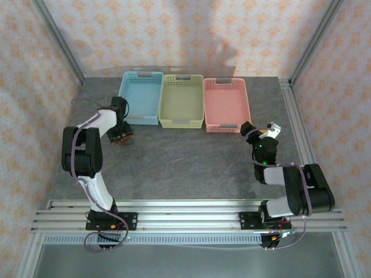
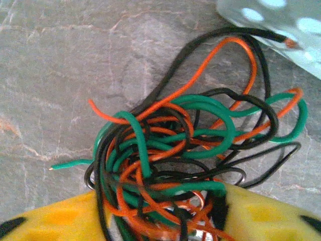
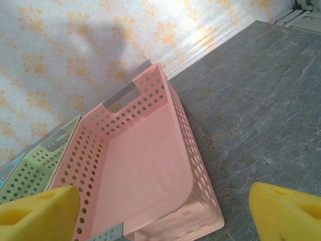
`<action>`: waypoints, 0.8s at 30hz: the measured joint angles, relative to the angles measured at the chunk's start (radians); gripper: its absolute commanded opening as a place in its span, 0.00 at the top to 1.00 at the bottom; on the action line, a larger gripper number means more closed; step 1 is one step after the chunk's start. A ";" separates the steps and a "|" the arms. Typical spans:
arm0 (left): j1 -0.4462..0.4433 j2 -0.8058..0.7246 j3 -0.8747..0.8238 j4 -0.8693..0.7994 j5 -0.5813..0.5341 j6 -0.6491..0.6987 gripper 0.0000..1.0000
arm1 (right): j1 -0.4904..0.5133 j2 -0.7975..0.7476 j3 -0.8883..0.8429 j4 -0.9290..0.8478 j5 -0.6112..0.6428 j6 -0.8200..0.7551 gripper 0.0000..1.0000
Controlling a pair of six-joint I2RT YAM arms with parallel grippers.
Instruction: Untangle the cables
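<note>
Now | left wrist: cables [image 2: 170, 150] orange, green, black | top external: orange and dark

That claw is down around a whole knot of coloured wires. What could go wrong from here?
The left claw straddles the whole wire tangle, so closing may grab many strands at once and pulling could tighten the knot. A black wire end reaches the blue basket; it might snag on the holes there.

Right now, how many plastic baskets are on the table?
3, side by side at the far side of the table: blue basket on the left, yellow-green basket in the middle, pink basket on the right.
</note>
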 measured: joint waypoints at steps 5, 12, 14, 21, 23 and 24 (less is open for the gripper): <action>0.000 -0.045 -0.029 0.019 0.013 0.000 0.74 | 0.000 0.002 0.000 0.003 0.000 0.000 0.13; -0.047 -0.176 -0.114 0.020 0.027 -0.003 0.81 | 0.000 0.008 0.000 0.003 0.000 0.003 0.13; -0.103 -0.222 -0.130 0.018 0.023 -0.005 0.83 | 0.000 0.008 0.000 0.003 0.000 0.003 0.14; -0.411 -0.350 -0.158 0.013 -0.025 -0.032 0.84 | 0.000 0.010 0.000 0.006 -0.001 0.003 0.14; -0.510 -0.358 -0.158 0.014 -0.039 -0.039 0.84 | 0.000 0.010 0.000 0.010 -0.001 0.003 0.14; -0.554 -0.357 -0.158 0.014 -0.048 -0.040 0.84 | 0.000 0.010 0.000 0.010 -0.001 0.003 0.14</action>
